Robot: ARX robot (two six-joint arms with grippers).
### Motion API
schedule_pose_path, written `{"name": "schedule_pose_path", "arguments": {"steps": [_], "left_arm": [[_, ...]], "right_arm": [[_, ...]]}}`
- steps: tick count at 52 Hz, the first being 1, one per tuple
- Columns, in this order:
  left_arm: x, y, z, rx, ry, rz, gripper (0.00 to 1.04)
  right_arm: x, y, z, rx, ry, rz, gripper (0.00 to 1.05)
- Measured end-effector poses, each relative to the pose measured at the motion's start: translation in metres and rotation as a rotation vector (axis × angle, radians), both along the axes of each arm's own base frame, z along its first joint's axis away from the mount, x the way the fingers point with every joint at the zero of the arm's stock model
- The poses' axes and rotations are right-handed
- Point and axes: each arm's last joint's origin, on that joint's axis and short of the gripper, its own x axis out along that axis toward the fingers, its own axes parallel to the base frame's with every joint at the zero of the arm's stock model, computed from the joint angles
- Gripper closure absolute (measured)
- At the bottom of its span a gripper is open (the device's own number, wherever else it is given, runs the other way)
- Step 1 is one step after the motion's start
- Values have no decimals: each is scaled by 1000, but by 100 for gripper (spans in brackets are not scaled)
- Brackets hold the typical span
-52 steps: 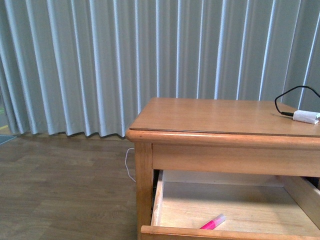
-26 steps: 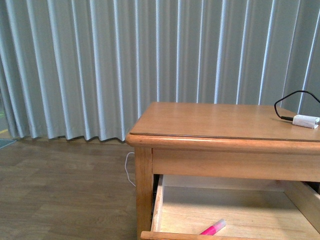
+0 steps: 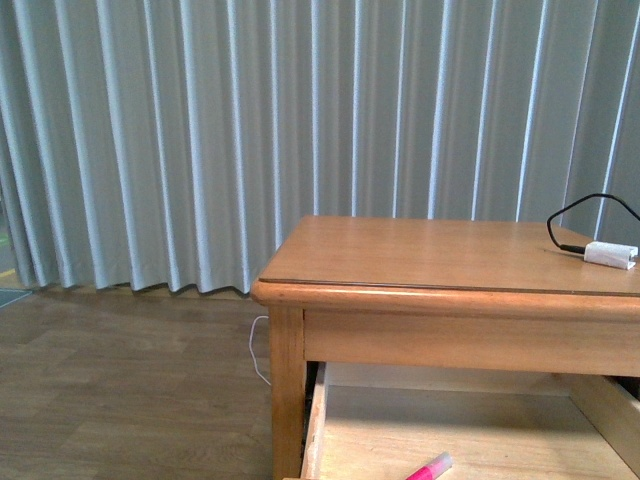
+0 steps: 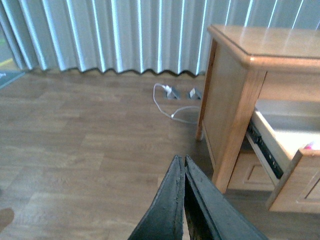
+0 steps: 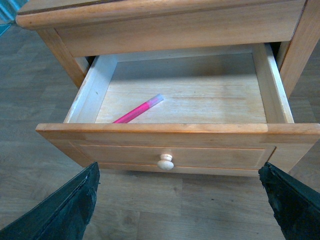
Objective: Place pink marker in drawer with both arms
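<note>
From the front view neither arm shows. I see the table with a white adapter on top. Below it the drawer stands open, and the pink marker lies on its bottom.

In the left wrist view my left gripper hangs over the wooden floor beside the table. Its jaws are pressed together on nothing, well apart from the drawer.

In the right wrist view my right gripper faces the drawer front, jaws spread wide and empty, with the knob lined up between them. The marker is in, so I judge that closing is what's left. I'd push squarely near the knob so the drawer runs straight.
</note>
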Motion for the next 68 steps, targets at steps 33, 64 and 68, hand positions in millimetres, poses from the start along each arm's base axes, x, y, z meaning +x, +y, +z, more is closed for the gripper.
{"name": "schedule_pose_path", "arguments": {"steps": [33,64,68], "left_arm": [[-1,0,0,2,-4,0,5],[-1,0,0,2,-4,0,6],[-1,0,0,2,-4,0,6]], "right_arm": [[7,6,-6,-302,-10,-55,9],[101,8,-105,-371,164,64,9],[113,10,-110,-356,151,38,9]]}}
